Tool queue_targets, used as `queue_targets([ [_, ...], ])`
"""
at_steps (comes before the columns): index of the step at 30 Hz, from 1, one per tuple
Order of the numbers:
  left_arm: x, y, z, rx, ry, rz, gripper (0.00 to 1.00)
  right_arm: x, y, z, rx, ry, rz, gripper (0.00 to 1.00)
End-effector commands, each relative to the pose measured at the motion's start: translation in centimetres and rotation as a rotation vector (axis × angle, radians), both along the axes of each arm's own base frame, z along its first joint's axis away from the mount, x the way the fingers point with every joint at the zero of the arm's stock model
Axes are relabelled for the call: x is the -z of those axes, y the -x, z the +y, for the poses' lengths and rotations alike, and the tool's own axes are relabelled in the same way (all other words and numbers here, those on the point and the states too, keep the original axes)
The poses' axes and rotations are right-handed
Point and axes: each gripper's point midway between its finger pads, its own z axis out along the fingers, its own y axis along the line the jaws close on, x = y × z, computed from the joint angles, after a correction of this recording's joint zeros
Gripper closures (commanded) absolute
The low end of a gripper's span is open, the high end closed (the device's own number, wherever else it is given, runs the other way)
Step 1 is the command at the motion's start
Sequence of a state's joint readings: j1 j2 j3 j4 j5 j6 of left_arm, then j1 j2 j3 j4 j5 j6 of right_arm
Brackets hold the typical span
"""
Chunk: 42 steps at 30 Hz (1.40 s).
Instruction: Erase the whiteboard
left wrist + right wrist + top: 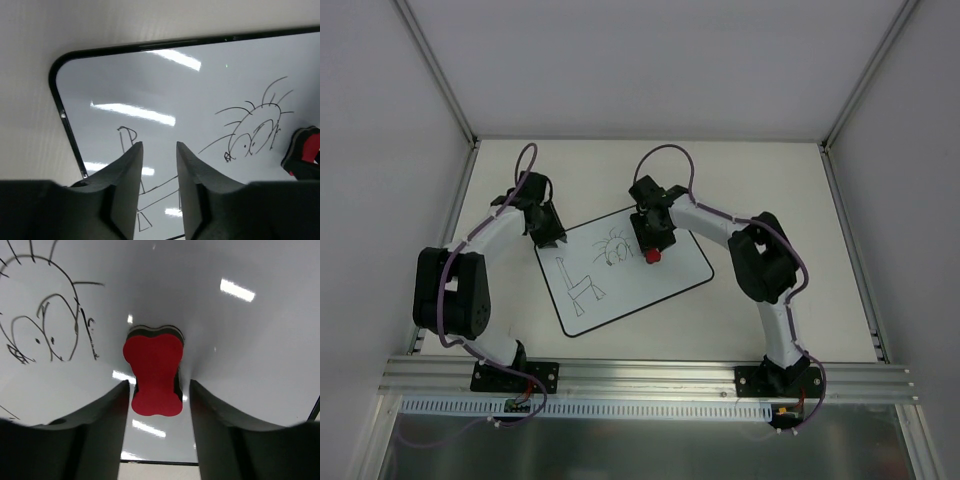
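Straddling the red eraser (154,371), the right gripper (160,384) overhangs the whiteboard (240,340).

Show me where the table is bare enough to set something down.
Free: the table at its far-right corner, between whiteboard and back wall, and the near strip before the rail. Crowded: the board's far edge, where left gripper, right gripper and red eraser sit.

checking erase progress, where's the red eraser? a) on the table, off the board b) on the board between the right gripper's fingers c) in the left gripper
b: the red eraser sits on the whiteboard between the fingers of the right gripper, beside the face sketch; the left gripper holds nothing.
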<state>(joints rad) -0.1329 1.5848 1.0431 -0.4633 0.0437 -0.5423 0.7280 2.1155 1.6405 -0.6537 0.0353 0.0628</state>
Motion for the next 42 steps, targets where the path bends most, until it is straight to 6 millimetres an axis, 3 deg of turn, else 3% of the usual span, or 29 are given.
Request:
queue_targets([
  [1, -2.3, -0.3, -1.7, 0.015, -0.009, -0.051, 0.64, -2.6, 0.4, -1.1, 0.052, 0.008, -0.045, 0.43],
  [5, -3.4, -0.2, -4.1, 0.041, -0.008, -0.081, 0.47, -6.1, 0.4, -1.3, 0.041, -0.047, -0.101, 0.24],
  [8, -4.3, -0.3, -6.6, 0.072, -0.021, -0.114, 0.34, -8.3, 0.3, -3.4, 0.093, -0.061, -0.151, 0.20],
  [10, -4.8, -0.4, -8.0, 0.085, -0.029, -0.129, 0.31, -7.9, 0.5, -6.5, 0.168, -0.034, -0.145, 0.20],
  [11, -5.3, -1.0, -9.1, 0.087, -0.023, -0.142, 0.28, -9.2, 0.4, -8.2, 0.211, -0.033, -0.188, 0.19],
  [12, -5.6, -0.6, -11.0, 0.125, -0.022, -0.154, 0.27, -9.2, 0.0, -10.3, 0.271, -0.019, -0.199, 0.16],
  [13, -5.8, -0.8, -11.7, 0.131, -0.046, -0.167, 0.25, -8.1, 1.0, -12.3, 0.303, 0.016, -0.180, 0.08],
  [15, -6.0, -0.9, -14.5, 0.160, -0.055, -0.185, 0.21, -9.3, 1.3, -15.5, 0.384, 0.015, -0.218, 0.01],
  [17, -5.6, -1.3, -15.7, 0.138, -0.078, -0.192, 0.22, -8.6, 2.8, -17.7, 0.424, 0.040, -0.212, 0.01],
  [18, -5.5, -0.9, -16.8, 0.154, -0.081, -0.196, 0.22, -9.6, 3.1, -18.6, 0.444, 0.025, -0.244, 0.01],
  [21, -4.3, -1.4, -18.6, 0.168, -0.106, -0.187, 0.23, -8.7, 4.3, -20.1, 0.459, 0.031, -0.251, 0.01],
  [26, -2.4, -1.8, -21.7, 0.225, -0.140, -0.170, 0.25, -8.0, 4.9, -20.9, 0.464, -0.003, -0.263, 0.01],
  [32, -0.3, -2.2, -22.6, 0.258, -0.186, -0.139, 0.34, -6.6, 5.9, -20.5, 0.429, -0.037, -0.242, 0.01],
  [42, 1.1, -1.2, -23.9, 0.295, -0.202, -0.106, 0.43, -4.7, 6.6, -19.9, 0.412, -0.059, -0.192, 0.01],
])
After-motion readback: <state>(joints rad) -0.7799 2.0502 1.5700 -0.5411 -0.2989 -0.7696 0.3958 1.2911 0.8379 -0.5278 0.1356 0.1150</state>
